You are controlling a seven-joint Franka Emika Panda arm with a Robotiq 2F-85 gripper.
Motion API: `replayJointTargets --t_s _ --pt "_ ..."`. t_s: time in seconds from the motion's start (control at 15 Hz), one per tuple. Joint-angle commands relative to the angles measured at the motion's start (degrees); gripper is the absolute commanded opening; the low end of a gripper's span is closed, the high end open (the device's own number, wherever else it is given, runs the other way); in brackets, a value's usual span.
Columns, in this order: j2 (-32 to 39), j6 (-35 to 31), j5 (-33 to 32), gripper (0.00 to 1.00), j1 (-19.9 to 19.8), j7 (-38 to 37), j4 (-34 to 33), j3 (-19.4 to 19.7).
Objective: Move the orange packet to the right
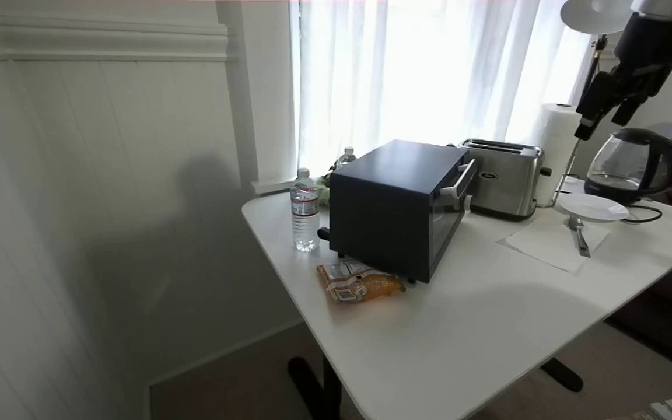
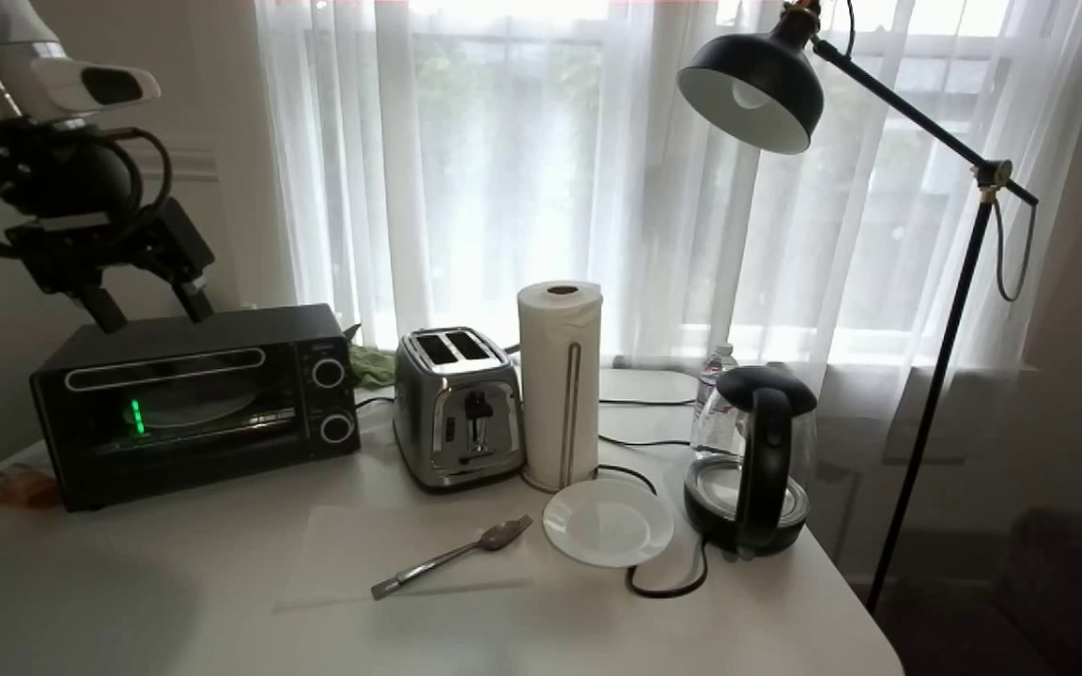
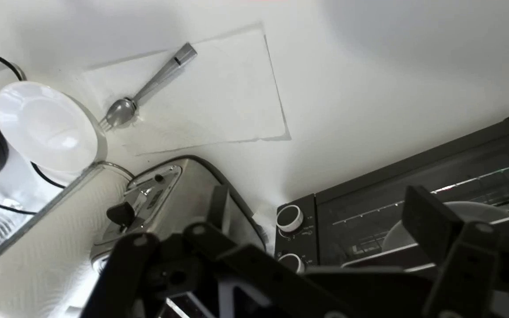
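Observation:
The orange packet (image 1: 365,283) lies flat on the white table, along the side of the black toaster oven and near the table's edge. In an exterior view it (image 2: 20,486) shows blurred at the far left, partly hidden behind the oven. It is out of view in the wrist view. My gripper (image 1: 603,121) is raised well above the table, fingers pointing down, away from the packet. It also shows over the oven in an exterior view (image 2: 154,314). In the wrist view its fingers are wide apart with nothing between them (image 3: 316,203).
The black toaster oven (image 1: 382,221) stands beside the packet, with a water bottle (image 1: 305,213) behind. A steel toaster (image 2: 459,413), paper towel roll (image 2: 560,385), white plate (image 2: 608,523), fork and spoon (image 2: 452,559), glass kettle (image 2: 762,469) and lamp (image 2: 762,89) stand farther along.

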State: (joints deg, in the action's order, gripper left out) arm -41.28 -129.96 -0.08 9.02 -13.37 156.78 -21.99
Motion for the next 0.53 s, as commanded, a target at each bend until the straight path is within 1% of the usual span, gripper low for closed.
replayJointTargets --t_s 0.0,0.2,0.47 --pt "5.99 -6.60 -0.94 1.00 4.52 2.47 -3.53 -0.89" --pt "13.06 -11.26 -2.14 1.00 7.39 4.52 -8.80 -3.27" --pt "22.65 -16.16 -2.54 1.00 11.59 8.85 -15.91 -5.22"
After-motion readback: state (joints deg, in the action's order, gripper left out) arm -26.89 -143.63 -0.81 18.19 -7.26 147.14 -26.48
